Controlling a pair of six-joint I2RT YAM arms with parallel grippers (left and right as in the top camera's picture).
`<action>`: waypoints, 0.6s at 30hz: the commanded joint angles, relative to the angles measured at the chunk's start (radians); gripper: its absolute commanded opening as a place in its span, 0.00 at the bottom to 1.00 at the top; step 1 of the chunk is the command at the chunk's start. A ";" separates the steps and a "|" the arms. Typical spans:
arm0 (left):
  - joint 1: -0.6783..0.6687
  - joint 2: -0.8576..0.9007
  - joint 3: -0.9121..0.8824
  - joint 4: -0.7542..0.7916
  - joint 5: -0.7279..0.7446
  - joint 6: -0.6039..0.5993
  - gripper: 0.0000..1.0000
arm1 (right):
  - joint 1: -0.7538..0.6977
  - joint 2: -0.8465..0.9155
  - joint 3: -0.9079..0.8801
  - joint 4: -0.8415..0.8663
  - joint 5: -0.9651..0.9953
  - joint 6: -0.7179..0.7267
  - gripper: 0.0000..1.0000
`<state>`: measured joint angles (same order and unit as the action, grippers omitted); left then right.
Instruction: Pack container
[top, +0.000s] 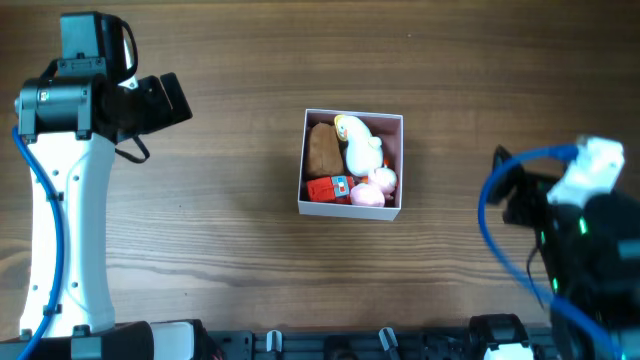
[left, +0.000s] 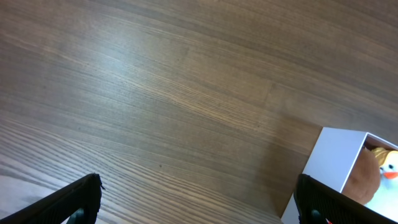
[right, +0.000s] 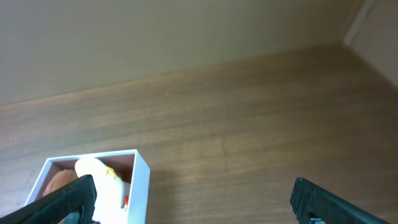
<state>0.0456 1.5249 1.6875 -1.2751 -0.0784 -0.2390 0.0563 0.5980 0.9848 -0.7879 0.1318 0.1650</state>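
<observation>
The container, a square white box with a pink inside, sits at the table's middle. It holds a brown toy, a white duck-like toy, a red block and pink toys. The container also shows in the left wrist view and in the right wrist view. My left gripper is open and empty over bare table, well left of the container. My right gripper is open and empty, well right of the container.
The left arm's white link stands along the table's left side. The right arm with its blue cable sits at the right front. A wall edge rises behind the table.
</observation>
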 joint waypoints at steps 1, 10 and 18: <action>0.003 -0.003 -0.006 0.003 0.002 -0.012 1.00 | -0.019 -0.155 -0.181 0.019 -0.042 -0.086 1.00; 0.003 -0.003 -0.006 0.002 0.002 -0.012 1.00 | -0.086 -0.512 -0.659 0.190 -0.134 -0.086 0.99; 0.003 -0.003 -0.006 0.002 0.002 -0.012 1.00 | -0.102 -0.594 -0.804 0.227 -0.134 -0.053 0.99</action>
<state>0.0456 1.5257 1.6867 -1.2762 -0.0780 -0.2394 -0.0414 0.0254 0.2142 -0.5816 0.0181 0.0887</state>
